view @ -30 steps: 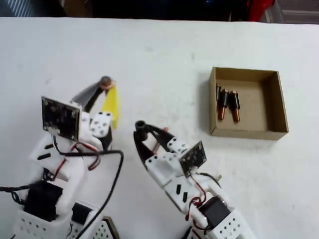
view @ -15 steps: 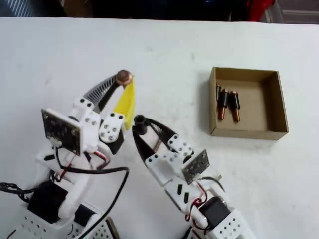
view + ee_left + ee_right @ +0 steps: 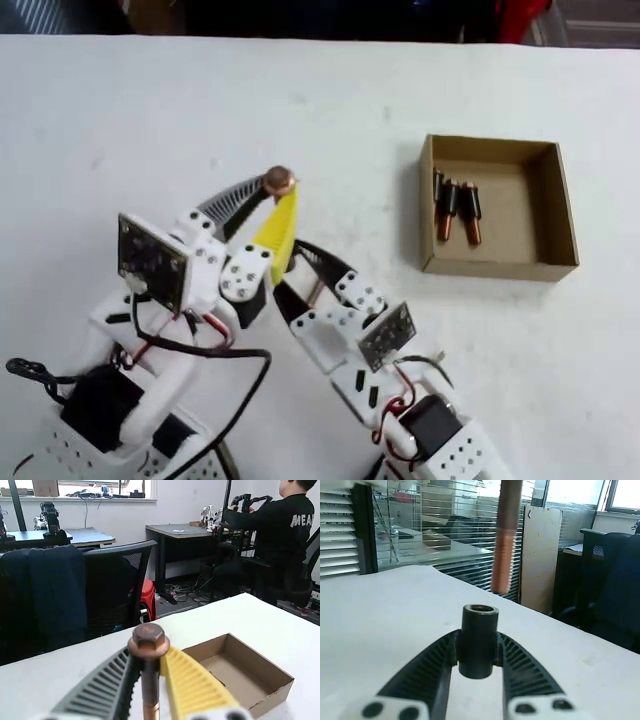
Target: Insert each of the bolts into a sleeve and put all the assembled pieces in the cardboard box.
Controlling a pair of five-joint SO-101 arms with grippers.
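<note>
with your left gripper [image 3: 149, 655] clamped on the bolt [image 3: 506, 535] and your right gripper [image 3: 478, 649] on the sleeve [image 3: 479, 640], the tip looks off-centre, so you could jam the rim.

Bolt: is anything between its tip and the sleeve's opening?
Nothing visible. The bolt hangs above the sleeve, with only open air between its threaded tip and the opening. The tip looks slightly off-axis from it.
</note>
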